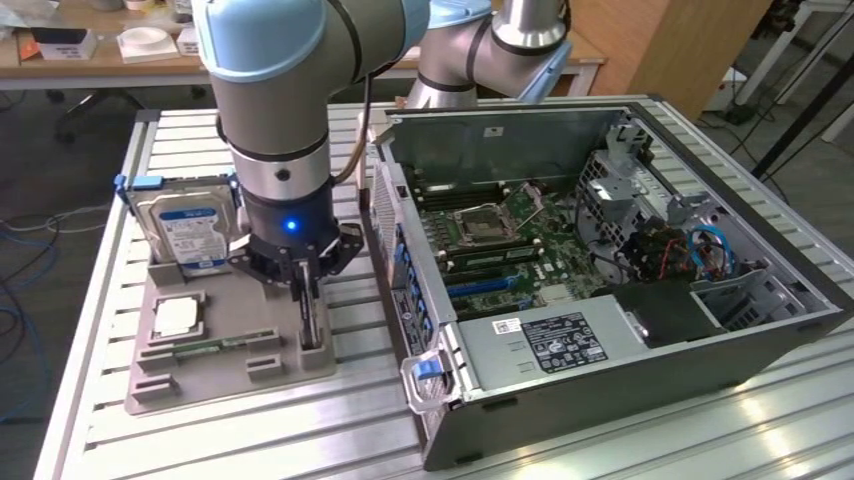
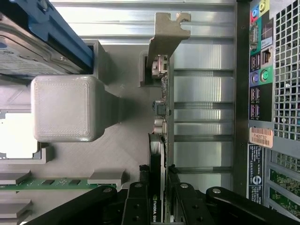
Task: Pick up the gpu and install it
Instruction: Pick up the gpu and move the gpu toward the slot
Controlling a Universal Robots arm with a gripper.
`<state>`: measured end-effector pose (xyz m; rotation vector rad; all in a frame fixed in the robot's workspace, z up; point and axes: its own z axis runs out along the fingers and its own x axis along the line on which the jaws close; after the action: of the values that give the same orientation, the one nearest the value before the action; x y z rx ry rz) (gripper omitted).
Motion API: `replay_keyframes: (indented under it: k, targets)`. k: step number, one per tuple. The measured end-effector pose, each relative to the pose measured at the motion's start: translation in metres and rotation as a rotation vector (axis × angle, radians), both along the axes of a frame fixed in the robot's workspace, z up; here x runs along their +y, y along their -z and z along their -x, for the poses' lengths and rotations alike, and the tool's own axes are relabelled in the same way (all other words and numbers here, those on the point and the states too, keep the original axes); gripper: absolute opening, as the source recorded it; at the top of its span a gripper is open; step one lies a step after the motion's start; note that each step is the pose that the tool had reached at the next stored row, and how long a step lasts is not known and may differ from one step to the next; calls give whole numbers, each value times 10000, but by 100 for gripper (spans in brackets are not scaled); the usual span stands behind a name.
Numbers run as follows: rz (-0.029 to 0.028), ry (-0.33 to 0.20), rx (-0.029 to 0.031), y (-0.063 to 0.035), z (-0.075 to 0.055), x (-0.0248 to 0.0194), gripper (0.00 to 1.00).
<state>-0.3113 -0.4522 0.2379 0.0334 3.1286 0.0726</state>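
On the grey tray (image 1: 200,385), at 9 o'clock of the open computer case (image 1: 601,335) in the exterior view, I have the gripper (image 1: 310,300) low over the gpu (image 1: 314,328). The card stands on edge in its tray slot. In the wrist view the gripper (image 2: 158,180) straddles 1 end of the gpu (image 2: 162,117), and the silver bracket (image 2: 166,37) is at the opposite end. I cannot tell whether the claw is clenched or released. In the exterior view the hard drive (image 1: 187,228) stands upright at 10 o'clock of the gripper, and the memory stick (image 1: 214,346) stands on edge at 8 o'clock.
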Motion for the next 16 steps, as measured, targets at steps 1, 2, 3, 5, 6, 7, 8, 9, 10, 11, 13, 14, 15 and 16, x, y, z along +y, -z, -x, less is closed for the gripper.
replay_keyframes:
  k: [1, 2, 3, 5, 6, 7, 8, 9, 10, 11, 13, 14, 15, 16]
  targets:
    - [3, 0, 3, -26, 0, 0, 26]
    - [1, 0, 1, -52, 0, 0, 26]
    - [1, 0, 2, -80, 0, 0, 26]
    - [2, 0, 2, -142, 0, 0, 26]
    - [2, 0, 2, -174, 0, 0, 26]
    - [2, 0, 2, -211, 0, 0, 26]
    - [1, 0, 2, -250, 0, 0, 26]
    - [2, 0, 2, -290, 0, 0, 26]
    - [2, 0, 2, -327, 0, 0, 26]
    - [1, 0, 2, -364, 0, 0, 26]
    - [1, 0, 2, -441, 0, 0, 26]
    - [1, -1, 2, -479, 0, 0, 26]
    - [2, 0, 2, -519, 0, 0, 26]
    - [1, 0, 2, -562, 0, 0, 26]
